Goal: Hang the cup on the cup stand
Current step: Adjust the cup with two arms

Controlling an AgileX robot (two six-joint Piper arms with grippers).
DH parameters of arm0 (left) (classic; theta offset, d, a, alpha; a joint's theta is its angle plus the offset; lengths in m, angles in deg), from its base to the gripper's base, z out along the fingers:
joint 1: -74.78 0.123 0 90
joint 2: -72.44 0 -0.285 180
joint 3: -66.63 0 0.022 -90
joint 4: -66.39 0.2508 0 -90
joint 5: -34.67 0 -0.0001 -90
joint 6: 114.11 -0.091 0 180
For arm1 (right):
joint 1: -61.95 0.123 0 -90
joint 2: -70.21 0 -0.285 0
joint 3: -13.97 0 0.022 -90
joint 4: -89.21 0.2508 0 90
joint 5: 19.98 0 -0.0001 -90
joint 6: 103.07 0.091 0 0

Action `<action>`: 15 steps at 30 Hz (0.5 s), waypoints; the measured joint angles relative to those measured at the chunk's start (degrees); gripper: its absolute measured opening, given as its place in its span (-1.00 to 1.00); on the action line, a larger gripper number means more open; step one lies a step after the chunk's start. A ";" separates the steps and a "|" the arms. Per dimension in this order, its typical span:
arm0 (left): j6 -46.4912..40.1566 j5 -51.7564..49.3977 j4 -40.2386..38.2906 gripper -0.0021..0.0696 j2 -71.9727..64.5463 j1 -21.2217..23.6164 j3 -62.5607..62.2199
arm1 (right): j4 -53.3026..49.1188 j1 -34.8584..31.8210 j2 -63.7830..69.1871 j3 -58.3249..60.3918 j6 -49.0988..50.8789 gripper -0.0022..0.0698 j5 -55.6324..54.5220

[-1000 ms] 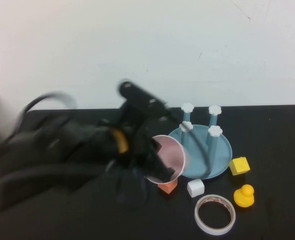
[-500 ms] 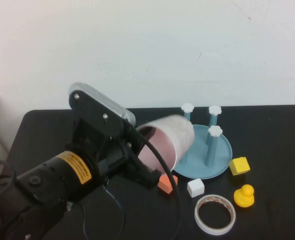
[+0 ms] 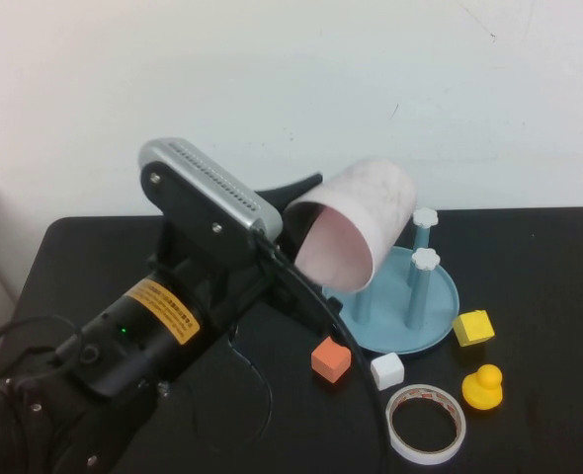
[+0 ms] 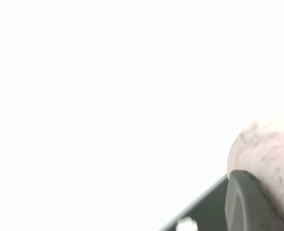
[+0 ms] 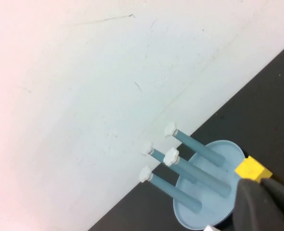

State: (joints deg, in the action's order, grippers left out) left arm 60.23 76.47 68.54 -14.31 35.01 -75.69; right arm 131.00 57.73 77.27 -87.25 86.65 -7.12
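Pink paper cup (image 3: 356, 235), light and crushable, sits clamped in left tool (image 3: 296, 212) above stand (image 3: 410, 296); right tool (image 5: 264, 204) unclear.

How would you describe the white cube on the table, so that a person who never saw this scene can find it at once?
Start at the cup stand, the light-blue dish with posts; the left gripper holds the cup above it, and the right gripper shows only in its wrist view. Just in front of the dish lies the white cube, between the orange block and the tape ring. It is the only white block.
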 joint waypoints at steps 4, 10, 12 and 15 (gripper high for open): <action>-2.55 6.67 0.13 -0.91 -0.05 0.00 0.00 | 1.07 0.00 0.00 0.00 -0.25 -0.94 0.51; -6.77 11.22 0.13 -0.91 -0.14 0.00 0.00 | 12.05 0.00 0.00 0.00 -8.23 -0.94 1.06; -7.54 12.04 0.13 -0.91 -0.74 0.00 0.00 | 18.34 0.00 0.00 0.00 -14.31 -0.94 2.34; -7.61 13.51 0.13 -0.91 -2.51 0.00 0.00 | 27.87 0.00 0.00 0.00 -22.49 -0.94 5.06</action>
State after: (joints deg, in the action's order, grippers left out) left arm 52.62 89.98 68.67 -16.82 35.01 -75.69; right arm 158.86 57.73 77.27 -87.25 64.15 -2.06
